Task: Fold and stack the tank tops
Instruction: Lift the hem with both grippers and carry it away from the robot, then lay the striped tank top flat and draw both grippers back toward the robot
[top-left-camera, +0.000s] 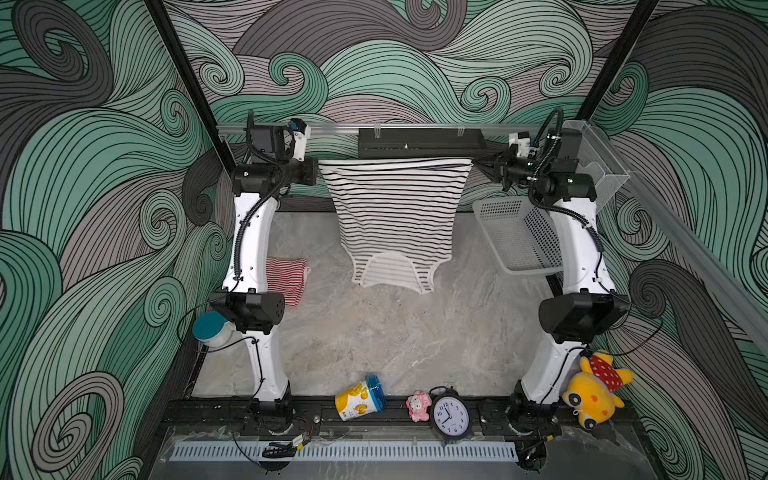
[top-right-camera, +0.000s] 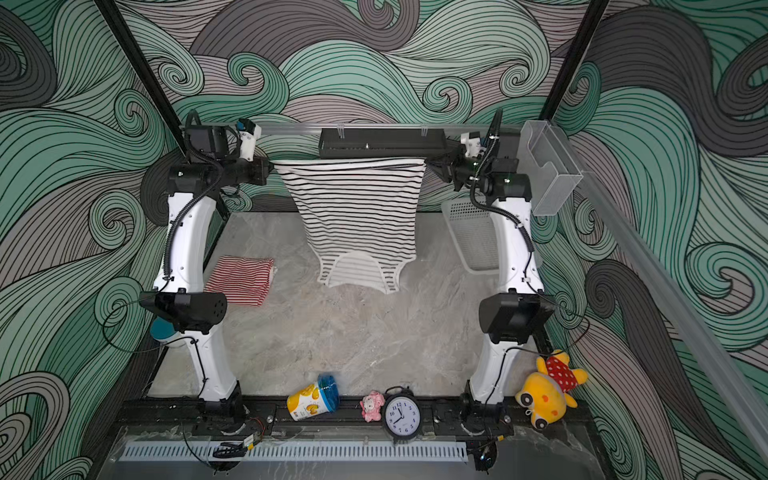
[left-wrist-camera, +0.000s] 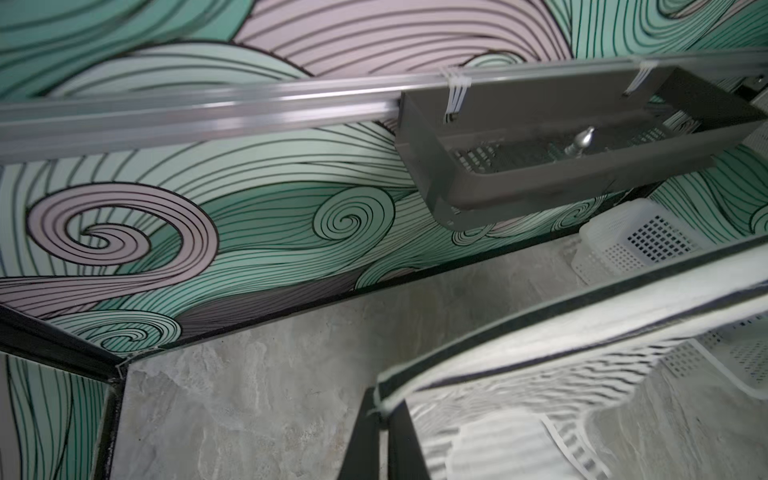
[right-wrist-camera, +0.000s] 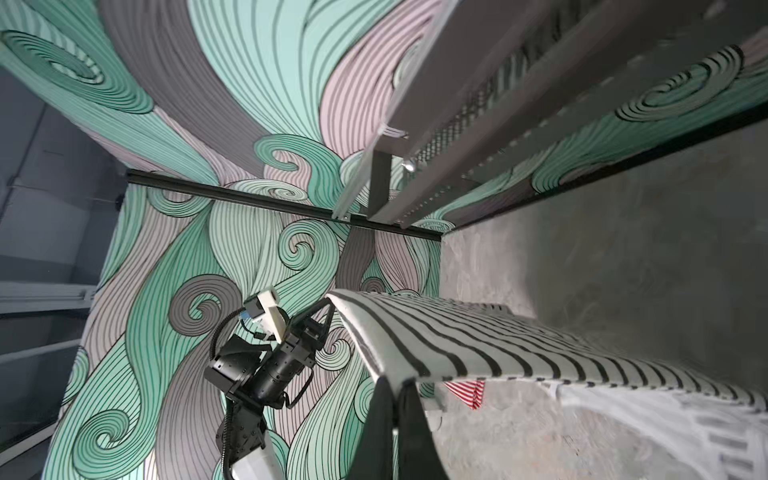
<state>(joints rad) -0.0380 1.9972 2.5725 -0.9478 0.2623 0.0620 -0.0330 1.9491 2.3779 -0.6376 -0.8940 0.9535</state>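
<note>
black-and-white tank top: thin stripes, spread taut, hem corners pinched by left gripper and right gripper, straps hanging down | red-and-white tank top: folded flat, well below left gripper, apart

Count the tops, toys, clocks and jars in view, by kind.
Tops: 2 (black-striped top, red-striped top)
Toys: 2 (yellow plush, pink toy)
Clocks: 1 (clock)
Jars: 2 (yellow jar, teal-lidded jar)
Total: 7
</note>
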